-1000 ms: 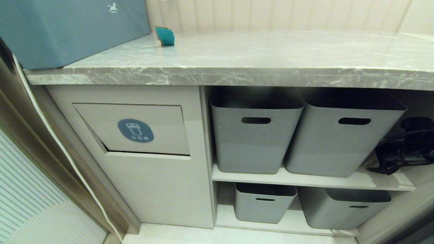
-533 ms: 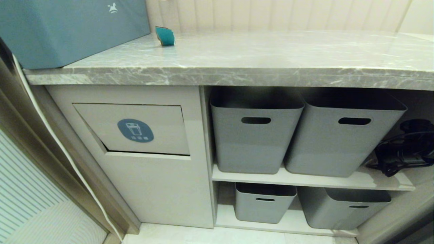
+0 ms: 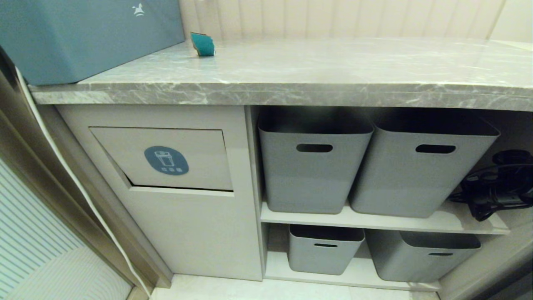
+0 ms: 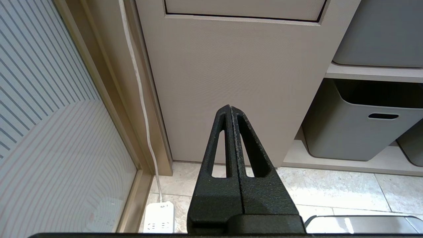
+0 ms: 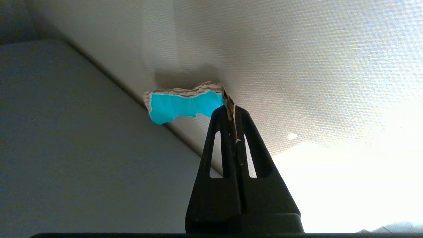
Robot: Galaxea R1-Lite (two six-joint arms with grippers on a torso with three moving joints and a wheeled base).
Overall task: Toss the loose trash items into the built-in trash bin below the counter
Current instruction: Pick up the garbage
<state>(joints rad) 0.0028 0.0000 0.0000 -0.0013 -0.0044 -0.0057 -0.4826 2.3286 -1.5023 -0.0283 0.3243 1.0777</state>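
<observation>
My right gripper [image 5: 230, 109] is shut on the edge of a torn cardboard scrap [image 5: 181, 105] with a bright cyan face. It is close to a beige panel, beside a grey tub wall [image 5: 66, 148]. In the head view the right arm [image 3: 495, 185] shows as a dark shape at the right end of the upper shelf. A second teal scrap [image 3: 202, 43] lies on the counter [image 3: 291, 66]. The built-in trash bin [image 3: 166, 160] has its flap with the blue sticker tilted slightly. My left gripper [image 4: 230, 107] is shut and empty, low in front of the cabinet under the flap [image 4: 244, 8].
Several grey tubs [image 3: 314, 162] with handle slots fill the two shelves right of the bin. A long blue-teal box [image 3: 87, 37] stands on the counter's left end. A white cable [image 4: 138, 89] runs down the left door frame to a power strip [image 4: 159, 218] on the tiled floor.
The right arm's dark shape at the shelf's right end has shifted slightly. The flap, the tubs and the scrap on the counter have not moved.
</observation>
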